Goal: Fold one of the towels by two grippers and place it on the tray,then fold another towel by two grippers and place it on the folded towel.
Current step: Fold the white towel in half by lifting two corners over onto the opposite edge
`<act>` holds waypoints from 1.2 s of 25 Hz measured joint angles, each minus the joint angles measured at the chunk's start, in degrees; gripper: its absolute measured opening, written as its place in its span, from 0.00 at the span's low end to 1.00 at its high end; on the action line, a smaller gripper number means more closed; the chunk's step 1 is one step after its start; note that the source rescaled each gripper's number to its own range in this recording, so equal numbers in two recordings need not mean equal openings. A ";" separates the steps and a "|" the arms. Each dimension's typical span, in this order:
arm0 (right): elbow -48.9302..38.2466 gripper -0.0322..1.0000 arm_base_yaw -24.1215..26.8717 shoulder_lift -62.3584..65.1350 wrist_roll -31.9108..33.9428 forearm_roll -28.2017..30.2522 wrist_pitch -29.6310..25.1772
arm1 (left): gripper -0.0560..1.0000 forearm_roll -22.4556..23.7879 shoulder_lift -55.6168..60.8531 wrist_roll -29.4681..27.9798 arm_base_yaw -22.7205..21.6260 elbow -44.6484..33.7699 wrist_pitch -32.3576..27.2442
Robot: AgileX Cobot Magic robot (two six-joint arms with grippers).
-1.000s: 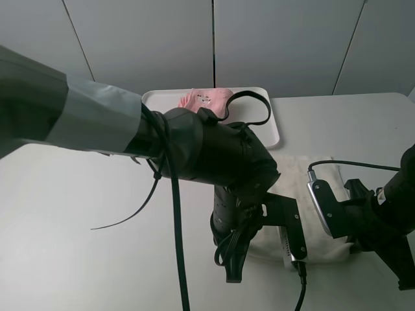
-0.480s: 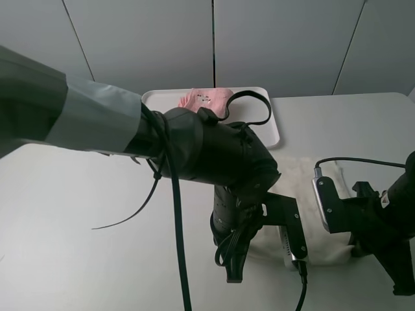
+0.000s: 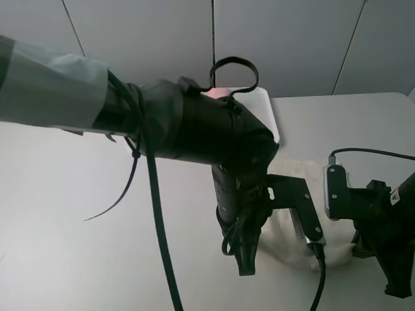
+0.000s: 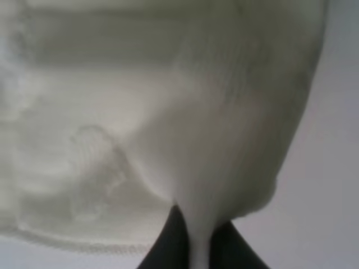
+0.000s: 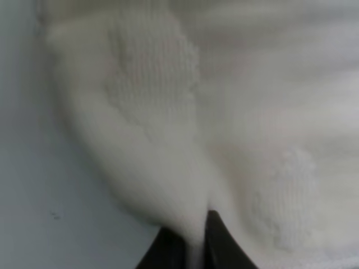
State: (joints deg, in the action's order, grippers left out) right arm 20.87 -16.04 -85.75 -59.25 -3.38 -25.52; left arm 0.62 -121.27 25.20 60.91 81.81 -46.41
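The cream towel (image 3: 280, 240) lies bunched on the table between my two arms. In the left wrist view its cloth (image 4: 168, 129) fills the picture, and my left gripper (image 4: 199, 249) is shut on a fold of it. The right wrist view shows the same towel (image 5: 224, 112), with my right gripper (image 5: 195, 244) shut on another pinch of its edge. Only a far corner of the white tray (image 3: 266, 107) shows behind my left arm (image 3: 214, 142). The pink towel on the tray is almost wholly hidden by that arm.
The grey-white table (image 3: 65, 214) stretches to the left of the arms and to the far right (image 3: 350, 123). A black cable (image 3: 155, 240) hangs from my left arm down toward the front edge. Grey wall panels stand behind the tray.
Both arms have shifted with the cream towel held. The left arm has swung up and over the tray, hiding the pink towel. The right arm turned a little, and the towel has bunched.
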 joint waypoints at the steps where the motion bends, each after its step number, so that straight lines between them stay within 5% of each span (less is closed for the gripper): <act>1: 0.00 0.04 0.00 0.45 0.10 -1.39 -0.12 | 0.06 -1.01 0.79 0.21 -0.81 0.00 0.00; 5: -0.10 0.04 0.00 2.67 2.27 -6.56 -0.12 | 0.06 -5.91 2.48 2.16 -4.43 0.00 0.23; 13: 2.09 0.04 0.00 5.15 14.77 -7.88 -0.71 | 0.06 -22.31 3.74 9.98 -9.87 0.00 0.37; 25: 6.08 0.04 0.00 5.15 24.01 -7.63 -1.35 | 0.06 -25.20 3.74 10.86 -11.74 0.00 3.79; 30: 6.20 0.04 0.00 5.15 32.12 -1.94 -0.23 | 0.06 -25.79 3.74 9.35 -12.08 0.00 6.69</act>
State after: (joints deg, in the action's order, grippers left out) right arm 27.07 -16.04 -80.60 -27.13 -5.31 -25.76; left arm -25.17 -117.53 34.54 48.83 81.81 -39.72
